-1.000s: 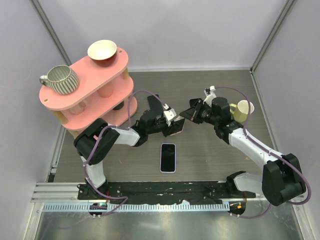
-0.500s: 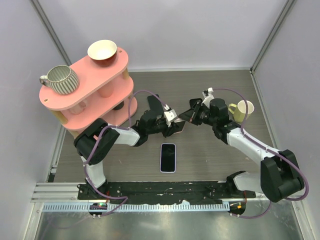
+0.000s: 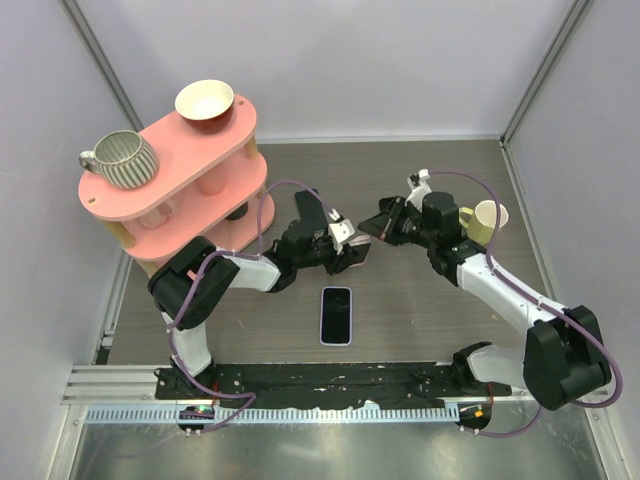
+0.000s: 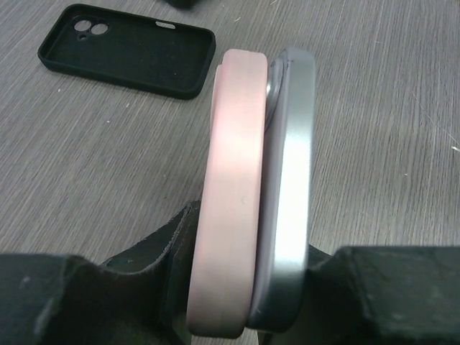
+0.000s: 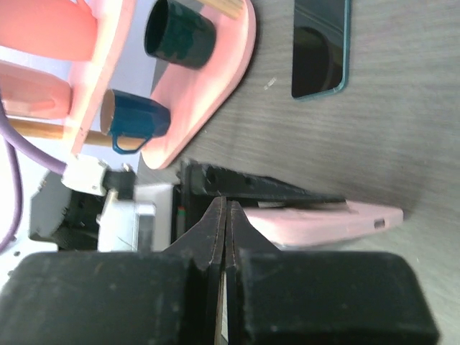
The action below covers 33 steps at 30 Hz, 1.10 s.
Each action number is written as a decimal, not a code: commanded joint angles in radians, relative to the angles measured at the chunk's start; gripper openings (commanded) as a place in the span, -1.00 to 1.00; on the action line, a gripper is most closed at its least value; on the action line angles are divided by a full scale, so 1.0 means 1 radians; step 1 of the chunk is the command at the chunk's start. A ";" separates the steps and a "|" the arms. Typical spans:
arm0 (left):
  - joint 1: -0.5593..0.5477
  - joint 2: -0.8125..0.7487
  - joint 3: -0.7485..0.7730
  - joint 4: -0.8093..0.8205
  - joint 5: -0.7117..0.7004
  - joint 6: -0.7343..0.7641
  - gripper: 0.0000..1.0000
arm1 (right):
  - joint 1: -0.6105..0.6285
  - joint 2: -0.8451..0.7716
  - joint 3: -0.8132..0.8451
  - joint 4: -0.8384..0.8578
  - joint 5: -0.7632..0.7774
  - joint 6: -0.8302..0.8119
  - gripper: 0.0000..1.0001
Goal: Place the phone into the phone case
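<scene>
Looking down on a grey wooden table (image 3: 420, 330) with pale walls all around. Seeing a pink shelf (image 3: 170, 190) with cups on it at the far left.

Squeezing a pink case (image 4: 230, 180) and a silver phone (image 4: 291, 180) together in the left gripper (image 4: 248, 302), over the middle of the table. Pressing one jaw on the case and the other on the phone. Holding both on their long edges, side by side and touching.

Not sitting flat in the case yet, going by the left wrist view. Gaping a little at the far end, with the round camera bump peeking out between the two.

Holding the right gripper (image 5: 225, 215) shut tight on nothing, tips pinched together, just beside the pink case.

Spotting another phone (image 3: 336, 314) with a dark screen, lying flat between the grippers and the table's front edge and touching neither arm. Spotting an empty black case (image 4: 129, 50) lying on the table too.

Judging the job as partly done: bringing phone and case together, yes; clicking the phone all the way in, not yet. Probably needing a good push on the loose end, maybe from the shut right tips. Risking a slip by pushing too hard.
</scene>
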 commanded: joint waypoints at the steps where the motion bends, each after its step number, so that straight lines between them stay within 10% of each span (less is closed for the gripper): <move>1: 0.000 0.008 0.030 0.031 0.010 0.006 -0.29 | 0.006 -0.075 -0.118 0.082 -0.010 0.044 -0.99; 20: 0.000 0.008 0.048 0.007 0.011 0.007 -0.40 | 0.003 -0.060 0.033 -0.024 0.029 -0.045 -0.96; 25: -0.002 -0.003 0.073 -0.041 0.051 0.009 -0.47 | -0.018 -0.146 0.040 -0.090 0.079 -0.125 -0.42; 30: 0.001 -0.067 0.079 -0.088 0.119 -0.005 -1.00 | -0.041 -0.267 -0.042 -0.088 0.090 -0.226 0.35; 33: 0.006 -0.136 0.082 -0.110 0.172 -0.051 -1.00 | -0.043 -0.360 -0.111 -0.079 0.099 -0.229 0.45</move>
